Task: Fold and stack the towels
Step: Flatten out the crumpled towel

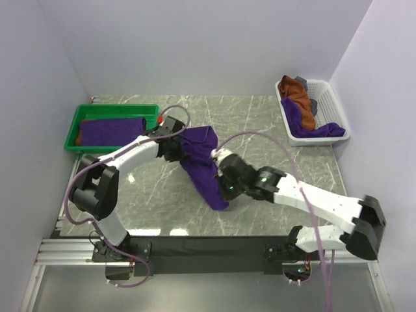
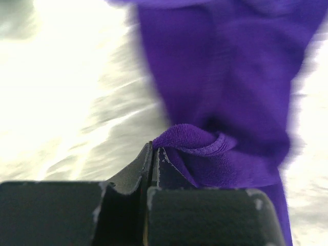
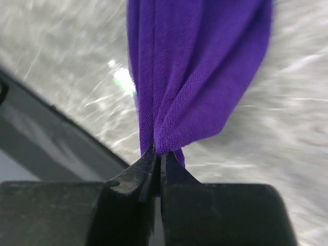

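Note:
A deep purple towel [image 1: 201, 162] hangs bunched above the middle of the marble table, held between both arms. My left gripper [image 1: 174, 148] is shut on its upper left edge; in the left wrist view the jaws [image 2: 154, 151] pinch a rolled hem of the towel [image 2: 225, 87]. My right gripper [image 1: 220, 177] is shut on the lower right part; in the right wrist view the tips [image 3: 159, 154] clamp a gathered fold of the cloth [image 3: 200, 72]. A folded purple towel [image 1: 114, 130] lies in the green tray [image 1: 84, 112] on top of a rust-brown one [image 1: 78, 138].
A white basket [image 1: 328, 97] at the back right holds a rust-brown towel [image 1: 299, 94], a purple towel [image 1: 305, 127] draped over its near edge, and small grey items [image 1: 302, 80]. Walls close in the table on the left, back and right.

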Controlling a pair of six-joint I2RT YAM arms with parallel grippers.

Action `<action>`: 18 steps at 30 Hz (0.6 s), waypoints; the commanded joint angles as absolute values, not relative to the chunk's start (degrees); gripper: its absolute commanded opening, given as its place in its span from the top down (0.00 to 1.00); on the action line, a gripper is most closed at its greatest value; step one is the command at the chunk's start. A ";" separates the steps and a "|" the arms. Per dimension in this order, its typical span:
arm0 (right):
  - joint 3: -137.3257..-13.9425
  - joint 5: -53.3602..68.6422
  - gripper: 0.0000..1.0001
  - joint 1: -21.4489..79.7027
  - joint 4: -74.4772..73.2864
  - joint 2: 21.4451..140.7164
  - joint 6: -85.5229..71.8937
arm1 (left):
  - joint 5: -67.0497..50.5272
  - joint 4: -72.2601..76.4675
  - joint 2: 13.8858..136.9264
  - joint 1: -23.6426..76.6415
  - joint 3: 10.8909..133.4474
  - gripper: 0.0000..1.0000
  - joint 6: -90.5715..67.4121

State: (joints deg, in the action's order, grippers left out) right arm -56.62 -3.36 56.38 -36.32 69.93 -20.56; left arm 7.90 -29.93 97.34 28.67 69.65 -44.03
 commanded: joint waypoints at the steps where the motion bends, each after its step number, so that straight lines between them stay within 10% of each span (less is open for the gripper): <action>1: -56.15 4.47 0.90 60.99 -35.34 75.48 -26.02 | 16.87 -35.24 95.54 23.91 66.45 0.99 -41.93; 7: -59.33 1.15 0.49 63.81 -32.78 80.51 -24.08 | 21.87 -38.14 94.57 22.85 64.60 0.98 -40.61; 12: -53.03 0.17 0.46 56.27 -29.98 76.74 -23.47 | 22.42 -38.67 95.10 21.36 66.79 0.88 -40.96; 18: -46.93 2.63 0.51 51.24 -20.58 77.68 -25.40 | 16.88 -34.72 86.51 21.44 65.48 0.35 -41.31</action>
